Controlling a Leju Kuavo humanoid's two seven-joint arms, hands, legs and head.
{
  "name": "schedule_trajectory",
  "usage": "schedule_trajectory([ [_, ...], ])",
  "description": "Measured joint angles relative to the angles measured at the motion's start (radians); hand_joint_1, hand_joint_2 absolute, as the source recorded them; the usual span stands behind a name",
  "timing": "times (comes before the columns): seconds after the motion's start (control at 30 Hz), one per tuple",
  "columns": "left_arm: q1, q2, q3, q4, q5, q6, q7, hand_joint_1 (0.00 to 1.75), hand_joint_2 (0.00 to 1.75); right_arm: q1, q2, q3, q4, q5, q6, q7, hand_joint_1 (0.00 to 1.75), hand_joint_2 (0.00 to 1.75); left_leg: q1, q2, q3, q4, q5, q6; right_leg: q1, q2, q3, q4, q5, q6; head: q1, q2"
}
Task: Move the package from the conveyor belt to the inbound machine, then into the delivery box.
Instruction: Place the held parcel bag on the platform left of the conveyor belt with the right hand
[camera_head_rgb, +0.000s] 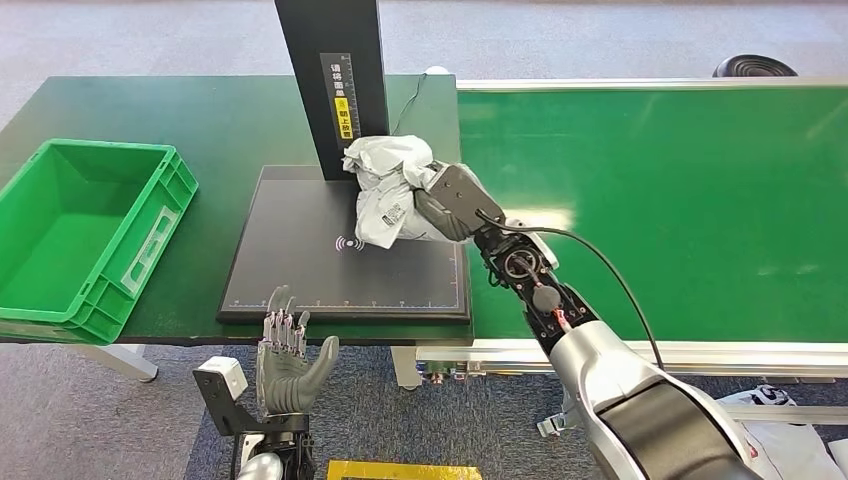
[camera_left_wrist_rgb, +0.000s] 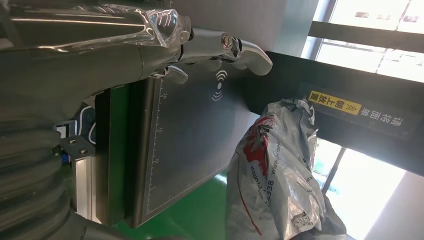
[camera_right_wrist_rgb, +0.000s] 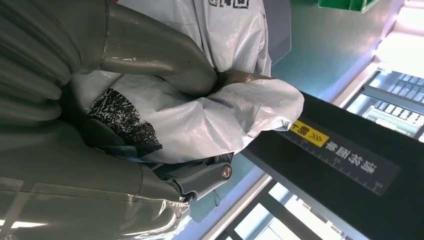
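Note:
A crumpled white plastic package (camera_head_rgb: 385, 190) with a printed label is in the grip of my right hand (camera_head_rgb: 448, 200) over the right part of the black inbound machine plate (camera_head_rgb: 300, 260), close to its black post (camera_head_rgb: 335, 85). In the right wrist view the thumb and fingers wrap the package (camera_right_wrist_rgb: 210, 115). The left wrist view shows the package (camera_left_wrist_rgb: 280, 170) beside the plate (camera_left_wrist_rgb: 195, 140). My left hand (camera_head_rgb: 285, 355) hovers at the plate's near edge, fingers spread and holding nothing. The green conveyor belt (camera_head_rgb: 660, 200) lies to the right. The green delivery box (camera_head_rgb: 60, 300) stands at the far left.
The plate and the box sit on a dark green table (camera_head_rgb: 200, 120). A cable (camera_head_rgb: 610, 270) runs along my right forearm. Another white bag (camera_head_rgb: 790, 435) lies on the floor at the lower right, below the belt frame.

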Motion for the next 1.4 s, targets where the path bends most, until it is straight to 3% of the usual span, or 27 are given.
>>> schedule_trajectory([
  [0.37,-0.005,-0.006,0.003,0.004,-0.014,0.003,0.015,0.0,1.75,-0.054,0.107,0.019,0.066,0.021,-0.038,0.14,1.75,1.75,0.0,0.0,0.0,0.0,0.0,0.0,0.0,0.0,0.0,0.0,0.0,0.0,0.0,0.0],
  [0.53,-0.028,-0.01,0.004,0.026,-0.014,0.002,0.018,0.0,1.75,-0.071,0.144,0.019,0.09,0.025,-0.052,0.166,1.75,1.75,0.0,0.0,0.0,0.0,0.0,0.0,0.0,0.0,0.0,0.0,0.0,0.0,0.0,0.0],
  [1.27,-0.074,-0.02,0.007,0.075,-0.014,-0.006,0.019,0.0,1.75,-0.075,0.196,0.02,0.133,0.021,-0.063,0.18,1.74,1.75,0.0,0.0,0.0,0.0,0.0,0.0,0.0,0.0,-0.001,0.0,0.0,0.0,0.0,0.0],
  [1.4,-0.08,-0.021,0.008,0.084,-0.014,-0.01,0.019,0.0,1.75,-0.076,0.196,0.02,0.139,0.028,-0.072,0.191,0.0,1.75,0.0,0.0,0.0,0.0,0.0,0.0,0.0,0.0,-0.001,0.0,0.0,0.0,0.0,0.0],
])
